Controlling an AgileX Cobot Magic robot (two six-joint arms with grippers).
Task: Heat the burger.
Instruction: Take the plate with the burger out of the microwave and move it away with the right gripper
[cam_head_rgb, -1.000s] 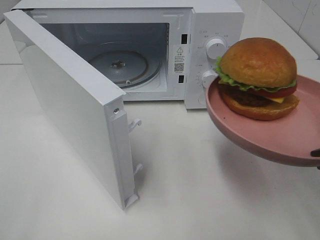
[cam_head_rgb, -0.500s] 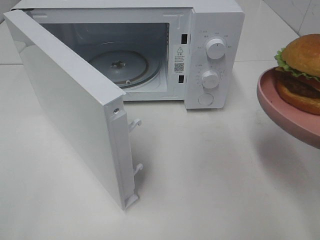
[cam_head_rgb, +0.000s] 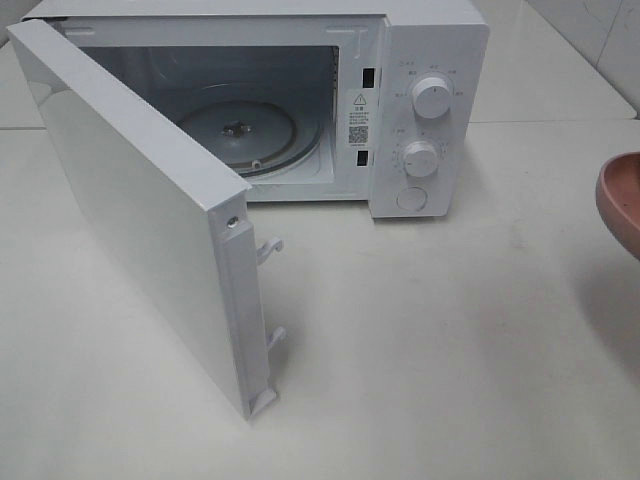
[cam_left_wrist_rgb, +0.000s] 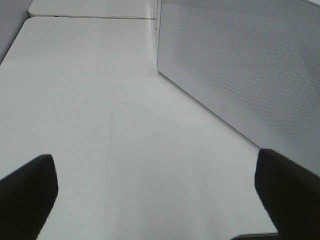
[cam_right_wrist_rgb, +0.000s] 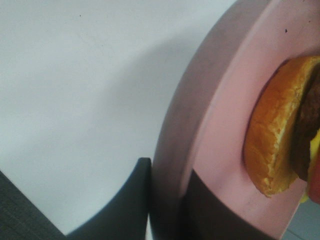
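Observation:
The burger (cam_right_wrist_rgb: 277, 145) lies on a pink plate (cam_right_wrist_rgb: 220, 120) in the right wrist view, showing its bottom bun and dark patty. My right gripper (cam_right_wrist_rgb: 167, 205) is shut on the plate's rim, with one dark finger (cam_right_wrist_rgb: 125, 200) under it and the other on top. In the exterior high view only the plate's edge (cam_head_rgb: 622, 200) shows at the right border, held above the table; the burger is out of that view. My left gripper (cam_left_wrist_rgb: 157, 200) hangs open over the bare white table beside the microwave door (cam_left_wrist_rgb: 240, 65), with nothing between its fingers.
A white microwave (cam_head_rgb: 425, 100) stands at the back with its door (cam_head_rgb: 140, 200) swung wide open toward the front left. Its glass turntable (cam_head_rgb: 240, 130) is bare. Two knobs (cam_head_rgb: 430, 97) sit on its right panel. White table (cam_head_rgb: 420, 350) spreads in front.
The plate with the burger has moved right, from in front of the microwave's knobs to nearly out of the exterior high view. The microwave door has not moved.

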